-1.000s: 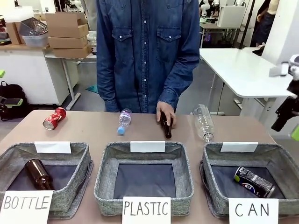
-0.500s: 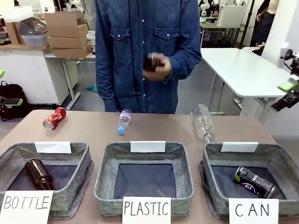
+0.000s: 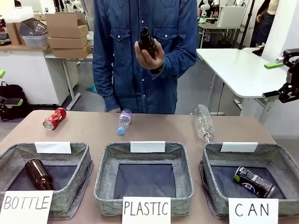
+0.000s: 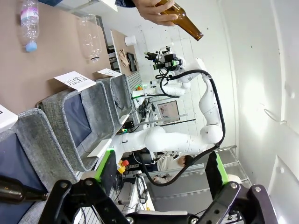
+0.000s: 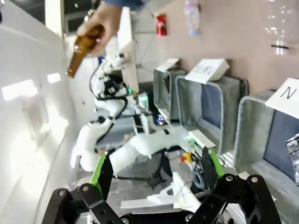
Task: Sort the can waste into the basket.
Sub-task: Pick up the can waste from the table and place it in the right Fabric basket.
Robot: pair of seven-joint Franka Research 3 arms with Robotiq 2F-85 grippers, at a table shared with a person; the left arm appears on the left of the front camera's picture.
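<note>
You will find the black can (image 3: 254, 182) lying on its side inside the CAN basket (image 3: 280, 161), at the near right of the bench (image 3: 93, 133). The red crushed can (image 3: 54, 118) lies on the bench at the far left, beyond the BOTTLE bin (image 3: 70, 158) and well apart from the CAN basket.

Your right pincer (image 3: 275, 80) hangs raised at the right edge, jaws released and grasping nothing. In its wrist view your left pincer (image 4: 161, 170) is likewise released and empty.

The person's hand (image 3: 152, 53) holds a brown bottle (image 3: 146, 41) at chest height, above the far side of the bench. Two clear plastic bottles (image 3: 204, 122) lie on the bench beyond the bins.
</note>
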